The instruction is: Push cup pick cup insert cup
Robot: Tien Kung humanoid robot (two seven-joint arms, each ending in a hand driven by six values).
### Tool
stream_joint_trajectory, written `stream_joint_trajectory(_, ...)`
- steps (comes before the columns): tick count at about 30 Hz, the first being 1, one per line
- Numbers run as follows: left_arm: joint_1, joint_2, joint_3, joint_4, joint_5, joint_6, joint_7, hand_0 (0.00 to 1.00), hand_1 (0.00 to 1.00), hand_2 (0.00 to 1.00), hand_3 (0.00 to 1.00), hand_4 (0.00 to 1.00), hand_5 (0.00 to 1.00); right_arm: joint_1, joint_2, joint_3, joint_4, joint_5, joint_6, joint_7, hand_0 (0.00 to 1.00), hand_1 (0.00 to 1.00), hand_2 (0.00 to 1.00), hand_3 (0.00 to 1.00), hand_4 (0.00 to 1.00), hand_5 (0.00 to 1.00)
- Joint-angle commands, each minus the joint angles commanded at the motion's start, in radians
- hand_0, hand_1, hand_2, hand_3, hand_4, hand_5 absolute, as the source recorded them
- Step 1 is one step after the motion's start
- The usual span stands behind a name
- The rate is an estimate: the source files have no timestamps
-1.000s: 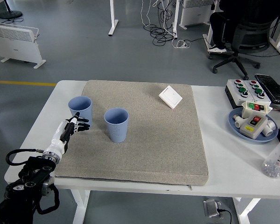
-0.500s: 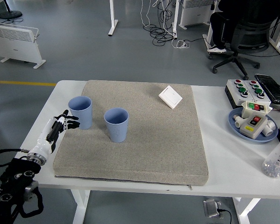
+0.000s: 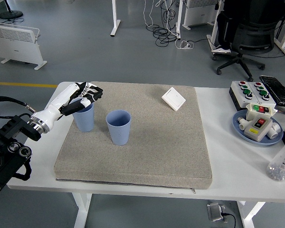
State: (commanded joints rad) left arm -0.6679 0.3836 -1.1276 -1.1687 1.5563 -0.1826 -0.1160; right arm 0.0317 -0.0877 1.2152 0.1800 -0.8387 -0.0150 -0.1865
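- The left hand (image 3: 80, 97), seen low beside the mat's left edge a second ago, is now raised over the rim of the left cup (image 3: 84, 117), left of centre in the frame.
- The change is judged as the approach to the picking step; the cup is not yet lifted.
- The forearm is stretched from the left edge up and rightward, the hand held above the cup.
- The fingers (image 3: 94, 91) are held open above the rim; the cup is not grasped.
- The second cup (image 3: 118, 127) is found upright just right of the first, both on the grey mat (image 3: 147, 147) on the desk (image 3: 228, 175).
- The right hand is not seen.
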Motion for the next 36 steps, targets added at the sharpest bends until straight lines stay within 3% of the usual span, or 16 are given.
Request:
stream_joint_trajectory(2,-0.066,-0.007,0.057,0.023,0.085,-0.043,0.037,0.782,0.77,0.851,0.839,0.948,0.745,0.0,0.0,0.0,0.0,-0.001,-0.001,-0.002,0.755,0.643,0.661,0.57,0.088,0.448)
stream_joint_trajectory(3,-0.091,-0.01,0.078,0.032,0.13,-0.054,0.047,0.88,0.911,0.998,0.973,0.998,0.666,0.0,-0.001,-0.001,0.0,-0.001,-0.001,-0.002,0.755,0.643,0.659,0.57,0.089,0.448)
stream_joint_trajectory(8,-0.2,-0.042,0.186,0.109,0.338,-0.131,0.094,0.88,0.911,0.998,0.973,0.998,0.666,0.0,-0.002,-0.003,0.0,0.0,-0.002,-0.002,0.755,0.643,0.659,0.57,0.089,0.448)
stream_joint_trajectory(9,-0.217,-0.048,0.204,0.124,0.375,-0.143,0.099,0.918,0.939,0.998,0.998,0.998,0.626,0.0,-0.002,-0.004,0.0,0.001,-0.002,-0.002,0.755,0.643,0.659,0.57,0.089,0.449)
stream_joint_trajectory(10,-0.242,-0.064,0.225,0.149,0.411,-0.168,0.108,0.918,0.939,0.998,0.998,0.998,0.626,0.0,-0.001,-0.004,0.0,0.001,-0.003,-0.002,0.755,0.643,0.659,0.57,0.089,0.449)
stream_joint_trajectory(12,-0.265,-0.081,0.243,0.169,0.453,-0.193,0.118,0.918,0.939,0.998,0.998,0.998,0.626,0.001,-0.001,-0.008,0.0,0.006,-0.004,-0.001,0.755,0.643,0.659,0.57,0.089,0.449)
stream_joint_trajectory(20,-0.324,-0.154,0.289,0.287,0.49,-0.228,0.116,0.925,0.947,0.998,0.998,0.998,0.621,0.008,-0.004,-0.016,0.0,0.009,-0.006,-0.001,0.756,0.643,0.659,0.57,0.089,0.449)
stream_joint_trajectory(21,-0.328,-0.16,0.295,0.301,0.48,-0.226,0.11,0.848,0.904,0.998,0.94,0.989,0.586,0.009,-0.004,-0.016,0.0,0.008,-0.006,-0.001,0.755,0.643,0.658,0.57,0.089,0.449)
stream_joint_trajectory(24,-0.337,-0.176,0.303,0.342,0.476,-0.236,0.11,0.848,0.904,0.998,0.94,0.989,0.586,0.011,-0.006,-0.017,0.0,0.006,-0.006,-0.001,0.755,0.643,0.658,0.57,0.089,0.449)
stream_joint_trajectory(26,-0.339,-0.181,0.304,0.358,0.479,-0.239,0.11,0.848,0.904,0.998,0.94,0.989,0.586,0.012,-0.007,-0.018,0.0,0.007,-0.006,-0.001,0.755,0.643,0.658,0.57,0.089,0.449)
stream_joint_trajectory(27,-0.341,-0.186,0.304,0.371,0.481,-0.239,0.11,0.775,0.855,0.976,0.908,0.932,0.495,0.013,-0.007,-0.019,0.0,0.008,-0.006,0.0,0.755,0.643,0.658,0.569,0.089,0.449)
stream_joint_trajectory(32,-0.354,-0.197,0.301,0.423,0.477,-0.229,0.101,0.775,0.855,0.976,0.908,0.932,0.495,0.015,-0.009,-0.02,0.0,0.006,-0.008,0.003,0.755,0.643,0.658,0.569,0.089,0.449)
stream_joint_trajectory(33,-0.357,-0.199,0.297,0.438,0.471,-0.223,0.095,0.716,0.828,0.962,0.822,0.874,0.405,0.017,-0.01,-0.019,0.0,0.002,-0.009,0.003,0.754,0.642,0.656,0.569,0.089,0.45)
stream_joint_trajectory(36,-0.359,-0.202,0.29,0.459,0.467,-0.215,0.088,0.716,0.828,0.962,0.822,0.874,0.405,0.018,-0.01,-0.017,0.0,-0.001,-0.01,0.003,0.754,0.642,0.656,0.569,0.089,0.45)
